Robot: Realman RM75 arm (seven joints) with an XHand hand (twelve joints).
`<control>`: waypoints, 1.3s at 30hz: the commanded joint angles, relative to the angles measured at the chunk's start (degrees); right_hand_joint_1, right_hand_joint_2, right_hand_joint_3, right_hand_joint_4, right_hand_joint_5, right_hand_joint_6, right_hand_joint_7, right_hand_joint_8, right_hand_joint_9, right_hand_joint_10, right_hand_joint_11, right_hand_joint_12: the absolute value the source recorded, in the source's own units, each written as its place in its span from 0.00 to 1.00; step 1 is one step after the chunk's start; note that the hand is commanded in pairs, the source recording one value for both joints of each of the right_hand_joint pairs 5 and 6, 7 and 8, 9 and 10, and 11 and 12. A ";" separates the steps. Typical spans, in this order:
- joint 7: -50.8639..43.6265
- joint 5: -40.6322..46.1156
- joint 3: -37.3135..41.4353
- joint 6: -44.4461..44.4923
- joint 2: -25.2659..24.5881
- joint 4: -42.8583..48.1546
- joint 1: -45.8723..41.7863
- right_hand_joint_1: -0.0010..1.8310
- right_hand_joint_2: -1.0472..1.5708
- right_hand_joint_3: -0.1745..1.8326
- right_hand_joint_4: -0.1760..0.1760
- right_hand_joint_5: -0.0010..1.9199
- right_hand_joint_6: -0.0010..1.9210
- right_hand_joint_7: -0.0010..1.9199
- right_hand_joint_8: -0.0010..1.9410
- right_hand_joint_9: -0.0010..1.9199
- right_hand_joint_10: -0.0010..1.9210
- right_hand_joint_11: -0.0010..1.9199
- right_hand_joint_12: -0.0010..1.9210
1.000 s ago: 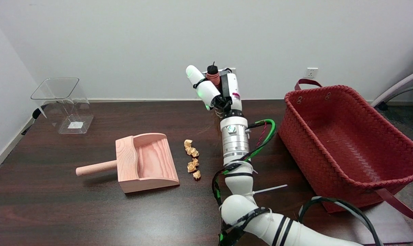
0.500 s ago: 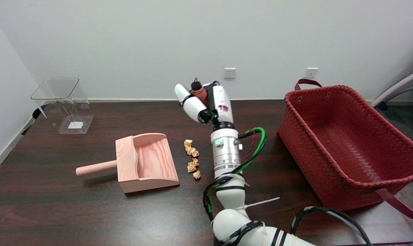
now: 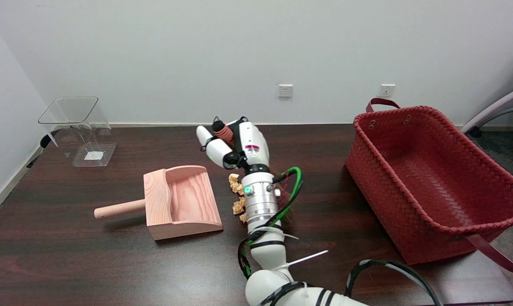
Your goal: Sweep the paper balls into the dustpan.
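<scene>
Now the robot hand point(image 3: 233, 144) clutched a brush handle point(image 3: 222, 131) — paper balls point(image 3: 238, 199) lay just left of its wrist, dustpan point(image 3: 182, 202) further left.

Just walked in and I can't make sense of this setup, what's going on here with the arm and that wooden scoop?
The robot's right hand grips a small brush, its handle sticking up, with what look like dark bristles beside the wrist. It hangs right of the paper balls, which lie on the table beside the wooden dustpan's open mouth. None are in it yet. A red basket stands to the right.
</scene>
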 commanded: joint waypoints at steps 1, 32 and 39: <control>10.42 -4.65 -1.15 -1.45 -6.52 -16.69 6.51 0.38 1.00 0.12 0.50 1.00 1.00 1.00 0.99 1.00 1.00 1.00 1.00; 41.17 -3.81 0.45 9.82 -12.96 -23.17 10.02 0.33 1.00 0.00 0.50 1.00 1.00 1.00 0.99 1.00 1.00 1.00 1.00; 42.89 -0.66 0.49 10.34 -12.80 -20.38 9.02 0.32 1.00 0.00 0.50 1.00 1.00 1.00 0.99 1.00 1.00 1.00 1.00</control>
